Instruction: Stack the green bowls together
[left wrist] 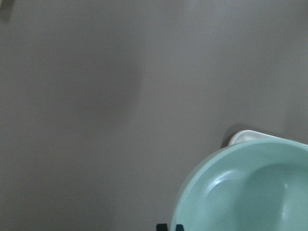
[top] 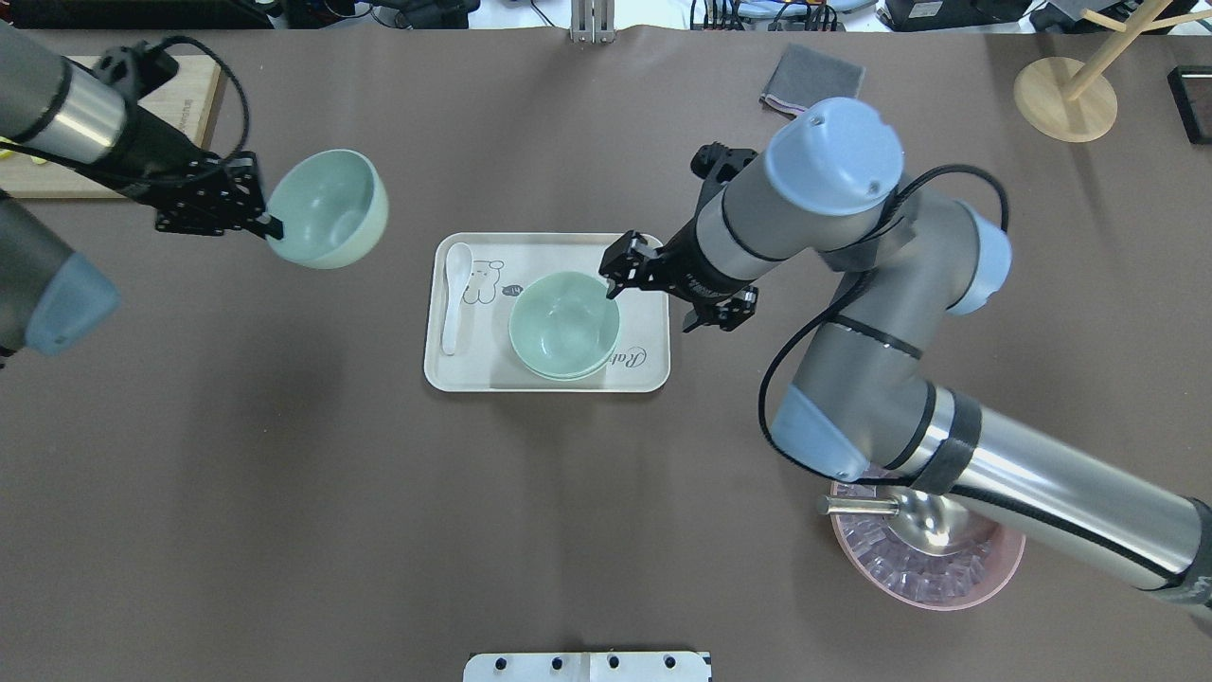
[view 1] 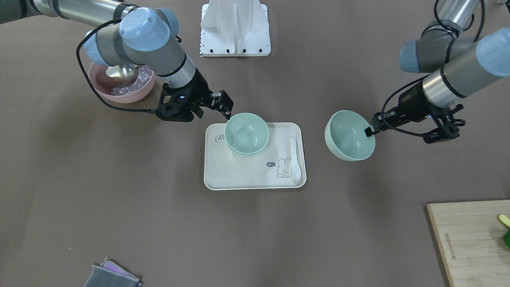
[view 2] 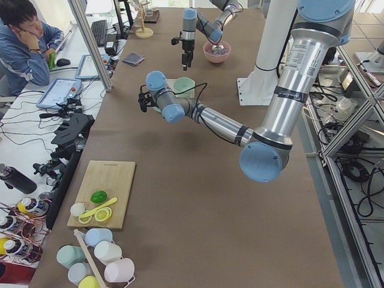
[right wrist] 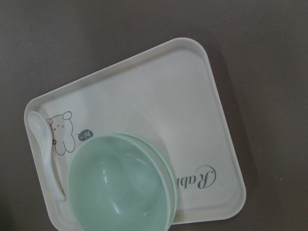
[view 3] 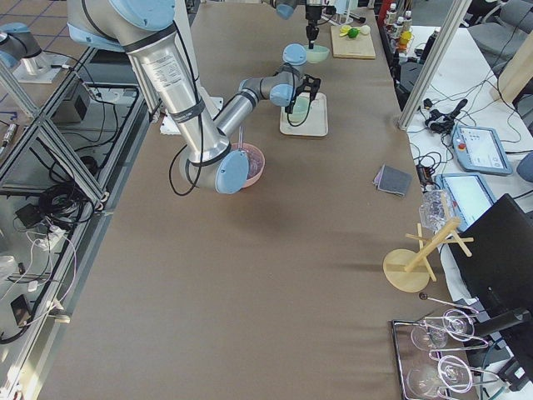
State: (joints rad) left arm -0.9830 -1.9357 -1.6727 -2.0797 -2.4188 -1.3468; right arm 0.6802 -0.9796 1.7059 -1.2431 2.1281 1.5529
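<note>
Two green bowls (top: 565,325) sit nested on the white tray (top: 473,365), also in the front view (view 1: 247,132) and the right wrist view (right wrist: 120,185). My right gripper (top: 668,294) is open just beside the stack's rim, one finger (view 1: 228,113) close to it, holding nothing. My left gripper (top: 270,227) is shut on the rim of the third green bowl (top: 327,208) and holds it tilted in the air, to the left of the tray in the overhead view. That bowl also shows in the front view (view 1: 348,135) and the left wrist view (left wrist: 245,192).
A white spoon (top: 456,294) lies on the tray's left side. A pink bowl (top: 985,587) with a metal scoop stands under my right arm. A cutting board (top: 189,95), a grey cloth (top: 811,80) and a wooden stand (top: 1065,99) lie at the far edge.
</note>
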